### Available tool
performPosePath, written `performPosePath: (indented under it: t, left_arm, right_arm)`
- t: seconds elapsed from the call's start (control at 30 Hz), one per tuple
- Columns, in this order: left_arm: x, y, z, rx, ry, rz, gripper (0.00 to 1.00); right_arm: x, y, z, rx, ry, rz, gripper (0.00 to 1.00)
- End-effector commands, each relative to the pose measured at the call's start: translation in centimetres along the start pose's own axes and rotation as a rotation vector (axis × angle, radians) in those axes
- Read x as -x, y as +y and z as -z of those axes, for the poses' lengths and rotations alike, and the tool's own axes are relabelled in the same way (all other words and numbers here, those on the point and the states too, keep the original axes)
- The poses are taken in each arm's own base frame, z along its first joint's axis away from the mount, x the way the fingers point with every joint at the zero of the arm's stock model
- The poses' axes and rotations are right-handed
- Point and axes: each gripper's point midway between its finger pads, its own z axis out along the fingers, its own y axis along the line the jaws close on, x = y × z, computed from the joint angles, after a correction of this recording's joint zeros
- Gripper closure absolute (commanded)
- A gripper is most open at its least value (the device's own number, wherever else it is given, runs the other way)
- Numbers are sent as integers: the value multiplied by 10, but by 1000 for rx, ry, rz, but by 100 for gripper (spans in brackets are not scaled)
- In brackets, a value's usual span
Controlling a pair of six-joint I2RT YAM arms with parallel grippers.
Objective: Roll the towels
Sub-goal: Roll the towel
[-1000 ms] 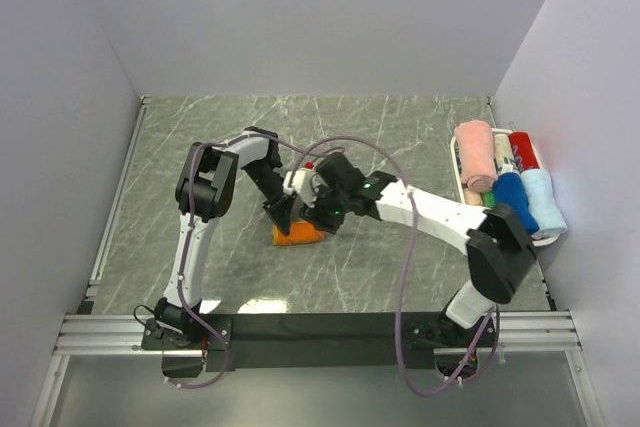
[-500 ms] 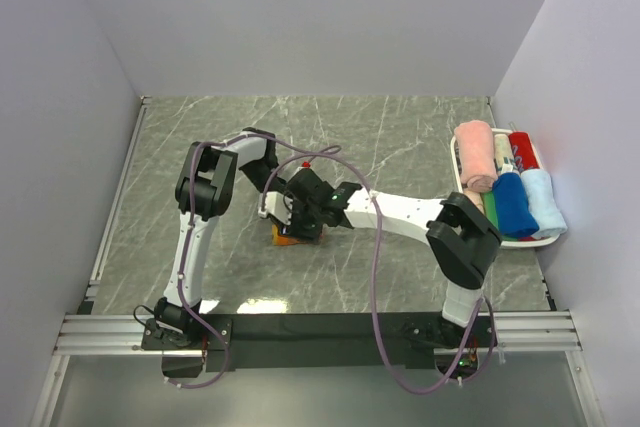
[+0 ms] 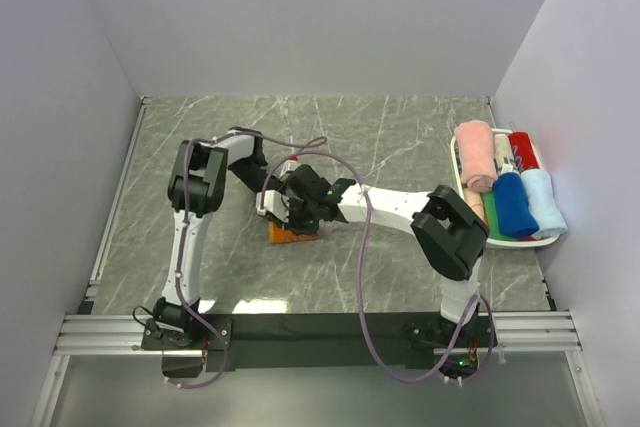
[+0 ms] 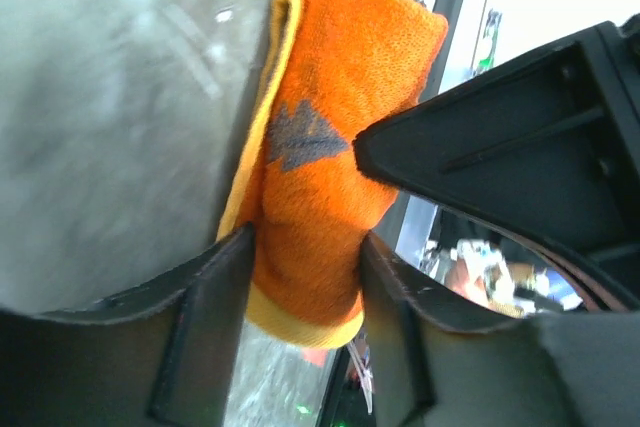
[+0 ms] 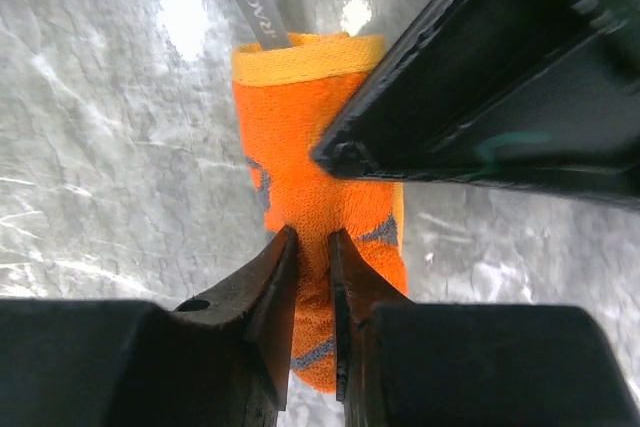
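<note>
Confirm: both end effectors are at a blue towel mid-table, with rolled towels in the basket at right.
Wrong colour: the towel is orange, not blue, as the left wrist view shows. The left end effector is open around it and the right end effector grips it. The rest stands.

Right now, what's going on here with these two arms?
Both arms are working on one orange towel in the middle of the table. The left tool is open around it, and the right tool pinches a fold of the same cloth. Several rolled towels sit in the white basket at the right.
</note>
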Motion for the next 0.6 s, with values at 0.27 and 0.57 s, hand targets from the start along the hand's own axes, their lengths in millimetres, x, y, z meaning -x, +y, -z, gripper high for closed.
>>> performPosePath:
  t: [0.27,0.57]
  left_arm:
    - [13,-7,97,31,-452,-55,46]
    - [-2,-33,95,-39,-590,111,32]
  right_arm:
    - [-44,25,-17,282,109,-265,91]
    - [-33,8,-14,327,68,-361,89]
